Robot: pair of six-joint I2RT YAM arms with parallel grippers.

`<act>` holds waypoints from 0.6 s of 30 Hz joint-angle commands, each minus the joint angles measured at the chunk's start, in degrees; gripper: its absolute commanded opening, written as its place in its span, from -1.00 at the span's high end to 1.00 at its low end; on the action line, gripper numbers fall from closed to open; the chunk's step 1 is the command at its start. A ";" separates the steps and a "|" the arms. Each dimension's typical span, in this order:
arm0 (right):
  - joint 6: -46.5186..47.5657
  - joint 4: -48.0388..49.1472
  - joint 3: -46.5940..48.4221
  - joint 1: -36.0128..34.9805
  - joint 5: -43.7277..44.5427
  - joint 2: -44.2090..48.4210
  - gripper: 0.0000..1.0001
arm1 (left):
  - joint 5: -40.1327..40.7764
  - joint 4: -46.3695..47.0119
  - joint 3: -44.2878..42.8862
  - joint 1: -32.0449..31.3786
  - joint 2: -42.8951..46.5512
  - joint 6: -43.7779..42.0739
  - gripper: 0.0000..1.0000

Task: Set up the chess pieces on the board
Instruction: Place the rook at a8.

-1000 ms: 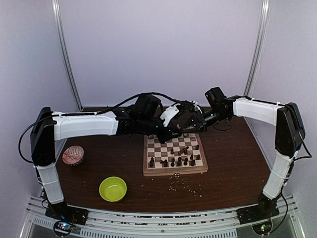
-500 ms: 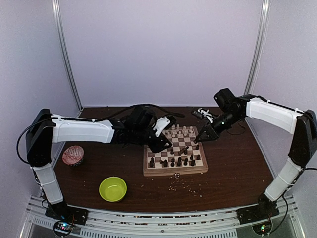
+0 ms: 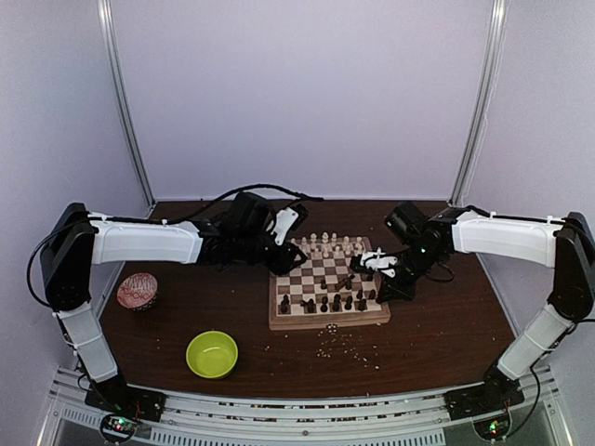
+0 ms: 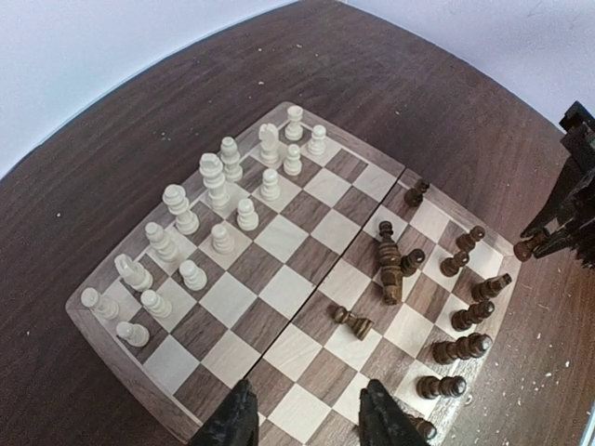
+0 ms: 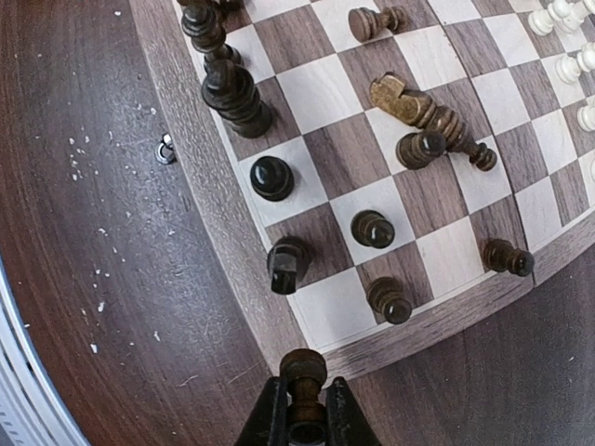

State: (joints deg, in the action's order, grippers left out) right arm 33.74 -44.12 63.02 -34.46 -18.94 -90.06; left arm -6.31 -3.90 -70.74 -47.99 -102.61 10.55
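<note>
The board (image 3: 325, 321) lies mid-table. Cream chess pieces (image 3: 330, 246) stand in its two far rows; dark pieces (image 3: 330, 302) stand mostly in the near rows. In the left wrist view, the cream set (image 4: 204, 223) is upright, and a large dark piece (image 4: 388, 269) and a dark pawn (image 4: 353, 322) lie toppled mid-board. My left gripper (image 4: 307, 409) is open and empty above the board's left edge (image 4: 112, 334). My right gripper (image 5: 304, 404) is shut on a dark rook (image 5: 303, 370), just outside the board's right rim (image 5: 437, 321), near its front corner.
A lime-green bowl (image 3: 212, 354) sits front left, and a pink patterned cup (image 3: 137, 291) stands further left. Pale crumbs (image 3: 344, 348) lie scattered in front of the board. A small metal ring (image 5: 165, 149) lies on the table beside the rim.
Both arms have drawn apart from the board's far side. The left gripper pulled back to the left. The right gripper swung right and nearer, down to the board's right edge.
</note>
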 commanded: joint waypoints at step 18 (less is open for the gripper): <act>1.16 6.93 -1.61 -3.16 4.91 -5.44 0.71 | 0.49 1.26 -1.68 0.28 -0.79 2.02 0.20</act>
State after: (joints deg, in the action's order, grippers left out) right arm 34.59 -38.57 61.98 -37.28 -15.62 -94.61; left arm -6.22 -4.05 -70.76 -47.99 -102.65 11.81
